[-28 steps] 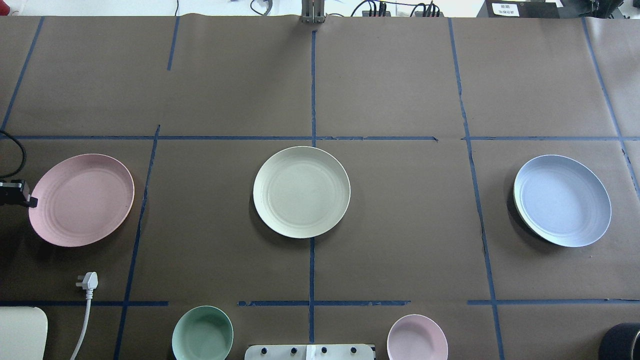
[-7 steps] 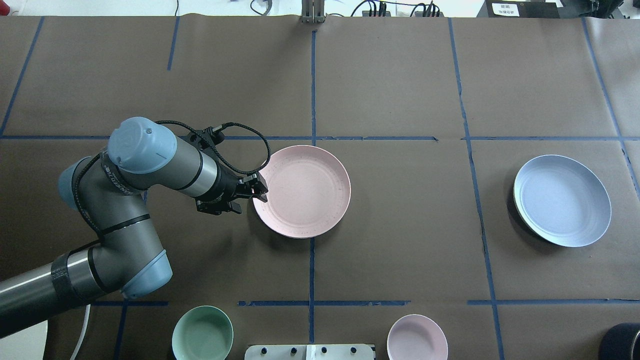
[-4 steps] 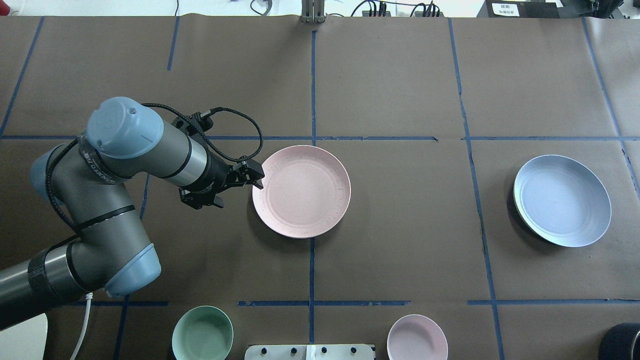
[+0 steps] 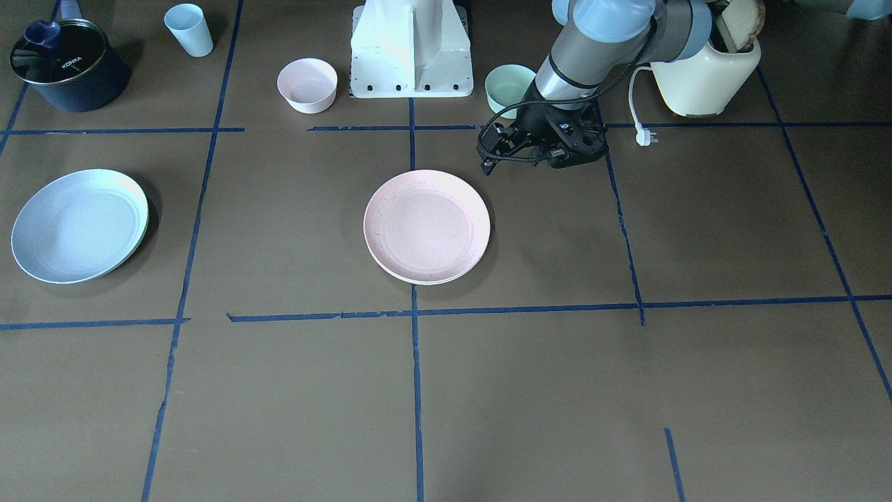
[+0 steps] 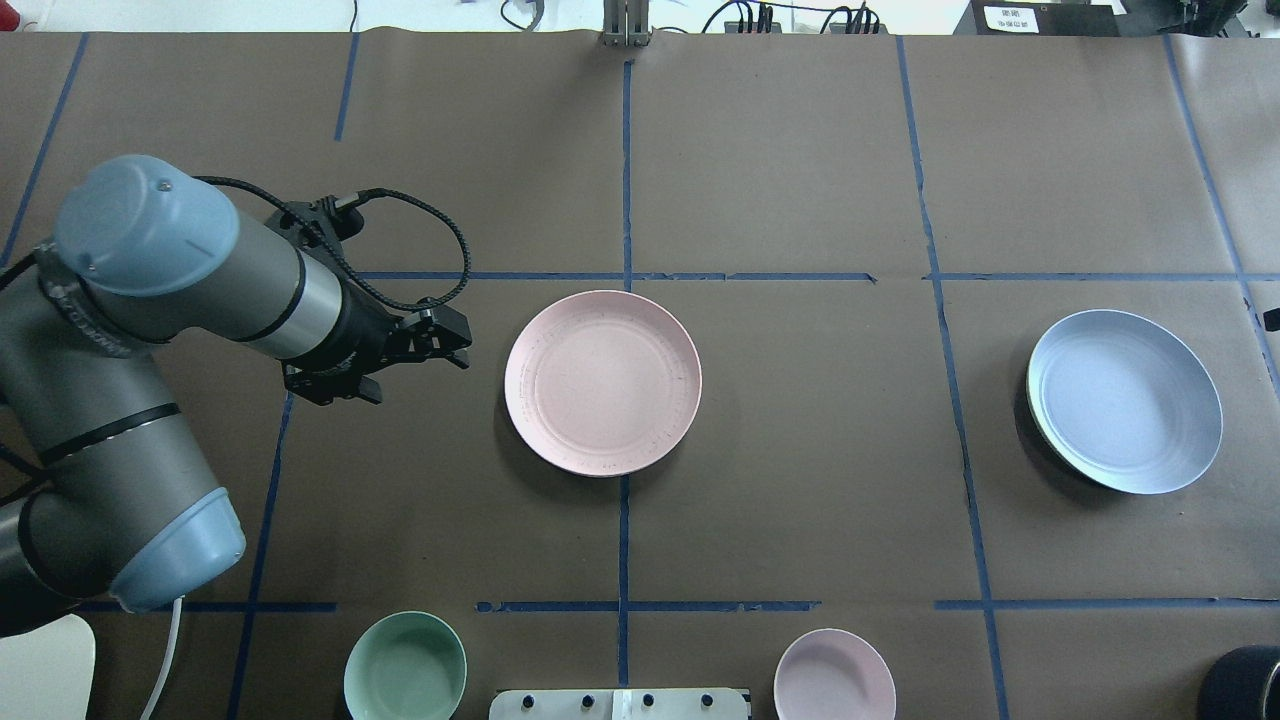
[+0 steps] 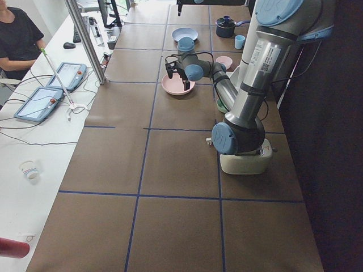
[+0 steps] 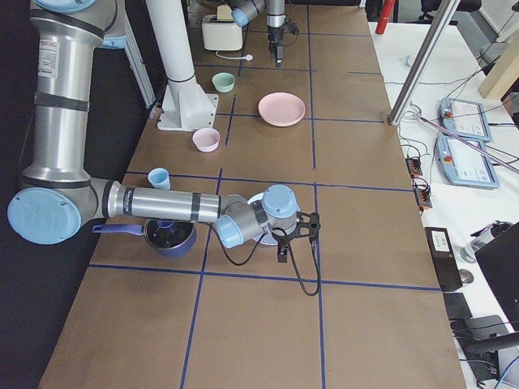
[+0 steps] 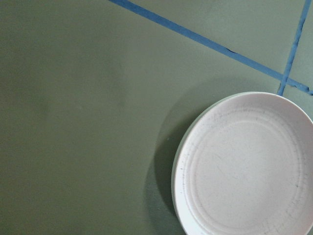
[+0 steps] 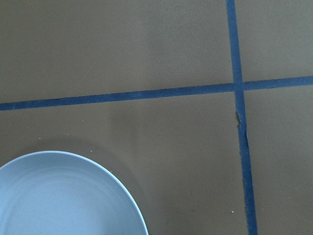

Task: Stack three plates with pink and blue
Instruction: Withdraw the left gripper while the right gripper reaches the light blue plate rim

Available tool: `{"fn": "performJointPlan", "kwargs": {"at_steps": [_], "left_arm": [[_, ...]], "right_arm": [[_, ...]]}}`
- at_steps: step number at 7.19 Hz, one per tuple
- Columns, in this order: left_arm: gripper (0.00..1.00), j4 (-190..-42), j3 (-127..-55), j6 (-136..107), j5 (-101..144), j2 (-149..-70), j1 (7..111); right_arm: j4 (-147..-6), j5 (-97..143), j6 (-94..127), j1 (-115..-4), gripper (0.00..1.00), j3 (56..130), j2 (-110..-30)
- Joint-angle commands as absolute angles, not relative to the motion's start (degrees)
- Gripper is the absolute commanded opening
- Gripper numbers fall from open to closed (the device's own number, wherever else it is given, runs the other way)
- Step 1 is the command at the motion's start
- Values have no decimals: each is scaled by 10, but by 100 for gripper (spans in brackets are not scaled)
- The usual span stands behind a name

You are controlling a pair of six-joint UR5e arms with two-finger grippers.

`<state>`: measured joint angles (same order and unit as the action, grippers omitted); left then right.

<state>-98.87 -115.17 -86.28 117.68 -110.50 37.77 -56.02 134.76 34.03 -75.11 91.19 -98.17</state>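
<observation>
The pink plate (image 5: 602, 382) lies at the table's middle on top of the cream plate, of which only a thin pale rim (image 8: 174, 161) shows in the left wrist view. The pink plate also shows in the front view (image 4: 426, 226). My left gripper (image 5: 452, 342) is open and empty, a short way left of the pink plate and clear of it. The light blue plate (image 5: 1125, 400) sits far right, slightly tilted, with a greenish rim under its near edge. My right gripper (image 7: 296, 239) hovers beside the blue plate (image 9: 63, 196); it is open.
A mint-green bowl (image 5: 405, 667) and a small pink bowl (image 5: 835, 675) stand near the robot base (image 4: 411, 49). A dark pot (image 4: 70, 63), a blue cup (image 4: 188, 29) and a cream appliance (image 4: 707, 77) with a loose plug (image 4: 644, 137) line the robot's side.
The pink plate went from the far left onto the cream plate. In the last second my left gripper let go of its rim and drew back to the left.
</observation>
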Motion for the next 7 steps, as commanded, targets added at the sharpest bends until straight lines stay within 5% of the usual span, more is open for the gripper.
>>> {"fn": "performJointPlan", "kwargs": {"at_steps": [1, 5, 6, 7], "left_arm": [[100, -982, -1195, -810, 1179, -1048, 402], [100, -911, -1253, -682, 1184, -985, 453], [100, -911, -1256, -646, 1193, -965, 476], [100, -911, -1256, -608, 1206, -948, 498]], "right_arm": [[-500, 1313, 426, -680, 100, 904, -991], [-499, 1303, 427, -635, 99, 878, -993], [-500, 1304, 427, -634, 81, 877, -993], [-499, 1306, 427, -634, 50, 877, -990]]}}
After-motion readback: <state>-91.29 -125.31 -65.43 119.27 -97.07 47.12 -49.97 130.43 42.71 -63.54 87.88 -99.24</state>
